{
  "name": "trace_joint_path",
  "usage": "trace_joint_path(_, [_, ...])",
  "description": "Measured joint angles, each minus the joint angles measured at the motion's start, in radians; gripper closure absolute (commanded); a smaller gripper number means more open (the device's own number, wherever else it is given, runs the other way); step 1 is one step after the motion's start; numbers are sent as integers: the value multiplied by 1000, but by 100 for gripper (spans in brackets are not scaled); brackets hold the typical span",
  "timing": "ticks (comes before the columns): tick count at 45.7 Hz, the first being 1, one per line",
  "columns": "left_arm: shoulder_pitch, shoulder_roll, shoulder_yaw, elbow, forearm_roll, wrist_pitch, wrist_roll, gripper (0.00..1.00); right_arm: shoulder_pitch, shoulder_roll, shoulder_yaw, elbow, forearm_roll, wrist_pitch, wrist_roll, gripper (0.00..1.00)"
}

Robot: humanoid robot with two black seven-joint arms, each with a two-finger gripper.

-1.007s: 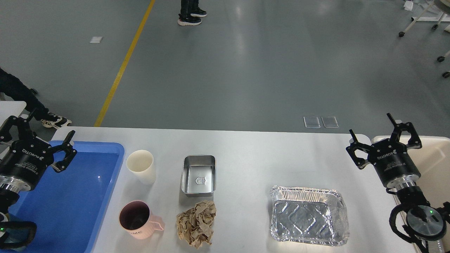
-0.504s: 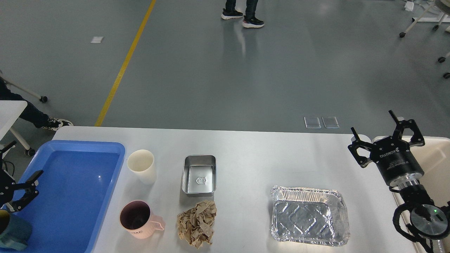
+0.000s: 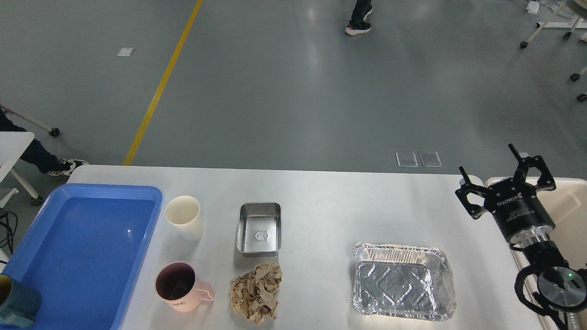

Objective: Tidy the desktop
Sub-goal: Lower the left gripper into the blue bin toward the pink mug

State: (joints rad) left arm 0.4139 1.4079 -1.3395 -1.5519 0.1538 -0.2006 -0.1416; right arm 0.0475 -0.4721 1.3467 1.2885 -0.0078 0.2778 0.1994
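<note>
- Desktop (image 3: pixel 321 197) is filling the lower half of the head view, carrying a crumpled brown paper (image 3: pixel 257 291), pink mug (image 3: pixel 179 286) and foil tray (image 3: pixel 402 281) nearest.
- Steel tin (image 3: pixel 259 228) and cream cup (image 3: pixel 184 217) are sitting farther back.
- Right gripper (image 3: pixel 506 173) is hovering at the right edge, fingers spread apart, holding nothing.

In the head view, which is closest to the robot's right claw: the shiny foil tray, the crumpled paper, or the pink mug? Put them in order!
From the right claw:
1. Foil tray, just to its left, nearer the front edge.
2. Crumpled paper, mid-table.
3. Pink mug, farthest left, beside the blue tray.
</note>
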Motion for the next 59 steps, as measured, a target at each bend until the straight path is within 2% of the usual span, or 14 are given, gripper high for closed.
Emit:
trace_joint_path(16, [-69,30,-7,-150,243,-41,-13,3,0,-16,0,5,0,-2,-1,0])
trace_joint_path(26, [-86,41,-3,-163,358,-30,-9,3,0,-20,-7,11,0,-5,-2,0])
trace_joint_path(41, [-87,1,8,-186,405,-101,-8,3,0,-33,-11,18,0,-8,-3,0])
trace_joint_path(52, [-86,39,26,-179,405,-226,5,3,0,-37,-12,17,0,-8,-3,0])
trace_joint_path(59, [-104,39,26,-178,405,-197,19,3,-1,-42,-14,17,0,-8,-3,0])
